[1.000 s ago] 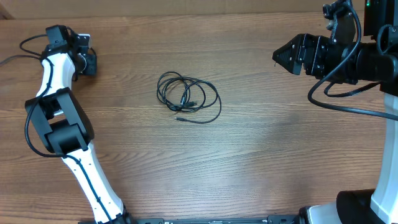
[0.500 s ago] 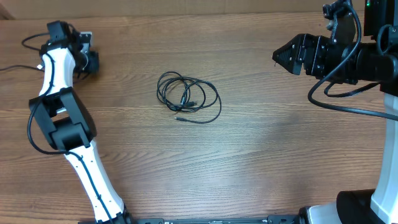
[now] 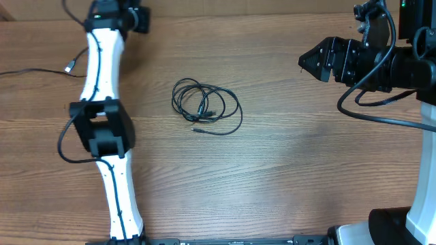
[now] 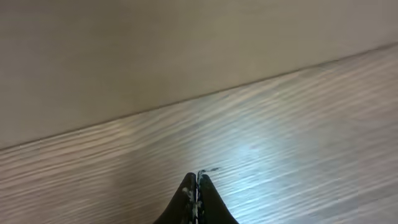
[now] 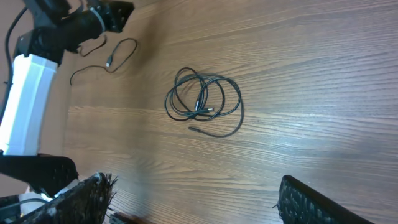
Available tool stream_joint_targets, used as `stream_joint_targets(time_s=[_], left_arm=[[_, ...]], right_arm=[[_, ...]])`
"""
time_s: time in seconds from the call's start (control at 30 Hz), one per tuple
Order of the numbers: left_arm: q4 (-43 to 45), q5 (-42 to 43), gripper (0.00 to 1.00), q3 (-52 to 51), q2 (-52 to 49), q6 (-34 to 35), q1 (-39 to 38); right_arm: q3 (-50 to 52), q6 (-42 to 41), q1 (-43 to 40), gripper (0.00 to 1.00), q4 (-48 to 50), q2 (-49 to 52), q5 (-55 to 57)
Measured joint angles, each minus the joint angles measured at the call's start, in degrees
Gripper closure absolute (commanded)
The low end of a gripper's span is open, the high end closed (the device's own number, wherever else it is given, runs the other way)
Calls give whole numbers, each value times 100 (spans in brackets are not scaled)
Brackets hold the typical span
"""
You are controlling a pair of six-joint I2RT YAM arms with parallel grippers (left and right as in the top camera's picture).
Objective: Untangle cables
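A black cable (image 3: 206, 105) lies coiled in loose loops at the table's middle, one plug end sticking out toward the front. It also shows in the right wrist view (image 5: 202, 102). A second thin cable (image 3: 41, 70) lies at the far left, its plug end free; it also shows in the right wrist view (image 5: 107, 57). My left gripper (image 3: 134, 17) is shut and empty at the table's back edge, away from both cables; its closed fingertips (image 4: 197, 179) hover over bare wood. My right gripper (image 3: 310, 62) is open and empty, high at the right (image 5: 193, 205).
The table's back edge (image 4: 186, 102) meets a plain wall just ahead of the left gripper. The left arm (image 3: 102, 102) stretches from the front to the back along the left side. The right arm's body and wiring (image 3: 388, 68) fill the right edge.
The left arm has swung from the far left to the back edge, to the right. The thin left cable now lies apart from it. The coil and right arm have not moved.
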State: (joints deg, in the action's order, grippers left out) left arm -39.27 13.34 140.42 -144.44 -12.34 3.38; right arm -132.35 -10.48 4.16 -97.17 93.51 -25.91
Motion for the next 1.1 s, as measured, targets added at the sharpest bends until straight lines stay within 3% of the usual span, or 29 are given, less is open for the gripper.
stream_joint_targets(time_s=[0.1, 0.13, 0.2, 0.3, 0.4, 0.47, 0.73, 1.1], left_arm=[[-13, -208, 79, 0, 0, 37, -223], [-13, -319, 67, 0, 0, 48, -249], [-35, -634, 28, 0, 0, 170, -264], [-345, -953, 20, 2, 0, 262, -142], [-662, -1132, 5, 2, 0, 293, 68], [-916, -1290, 1, 9, 0, 297, 267], [-1971, -1709, 5, 15, 0, -271, 1005], [-2094, -1453, 5, -780, 0, -1405, 1172]], right_arm=[[-2, 2, 0, 15, 2, 0, 0], [0, 0, 0, 14, 2, 0, 0], [0, 0, 0, 14, 0, 0, 2], [0, 0, 0, 14, -2, 0, 2], [0, -2, 0, 14, 2, 0, 4], [0, 0, 0, 14, 2, 0, 2], [385, 2, 0, 14, 0, -2, 2], [649, 4, 0, 11, 63, 11, 7]])
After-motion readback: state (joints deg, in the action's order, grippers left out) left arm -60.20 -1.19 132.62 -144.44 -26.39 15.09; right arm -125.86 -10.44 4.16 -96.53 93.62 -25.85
